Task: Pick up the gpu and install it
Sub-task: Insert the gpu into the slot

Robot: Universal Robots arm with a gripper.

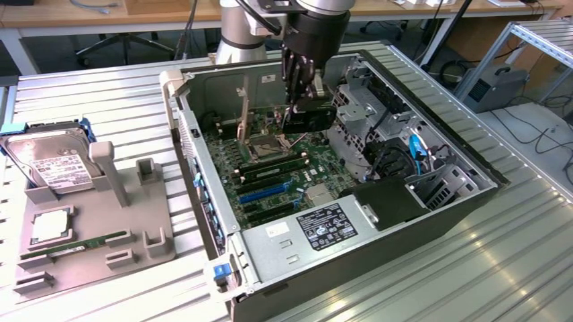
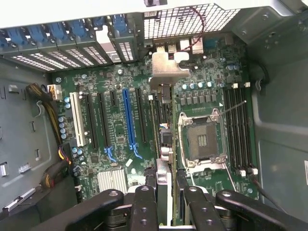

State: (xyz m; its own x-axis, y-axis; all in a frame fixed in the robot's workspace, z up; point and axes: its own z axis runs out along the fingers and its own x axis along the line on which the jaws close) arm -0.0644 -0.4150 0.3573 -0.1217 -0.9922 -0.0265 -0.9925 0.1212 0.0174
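One arm stands over one open computer case [image 1: 465, 194] in the exterior view, its claw [image 1: 301, 100] pointing down into the case and clenched on the gpu [image 1: 309, 119], a dark flat card hanging edge-down just under the fingers, above the motherboard [image 1: 278, 174]. Beneath the claw, further into the case, I count one bare processor socket [image 1: 266, 146], then dark memory slots and blue and black expansion slots. One power supply [image 1: 313, 238] sits at the near end of the case with a black label; its writing is too small to read. Off to the exterior view's left of the claw, well apart from the case, one grey holder tray [image 1: 98, 228] lies on the slatted metal table [image 1: 501, 268]. In it stand one hard drive [image 1: 54, 164] with a white label I cannot read, one slim green RAM stick [image 1: 76, 246] and one square silvery chip [image 1: 49, 227].

From the wrist view the claw's black fingers [image 2: 144, 207] close on the gpu [image 2: 162, 144], seen edge-on as a thin slab running away from the fingers, its silvery bracket [image 2: 168, 67] at the far end close to the case's rear wall. Beside the card lie one white slot [image 2: 78, 119], one long blue slot [image 2: 128, 118] and several black ones; on its other side sits the open socket [image 2: 202, 142] and four memory slots [image 2: 238, 130]. Blue slot clips [image 2: 57, 31] line the rear wall. No writing is legible.
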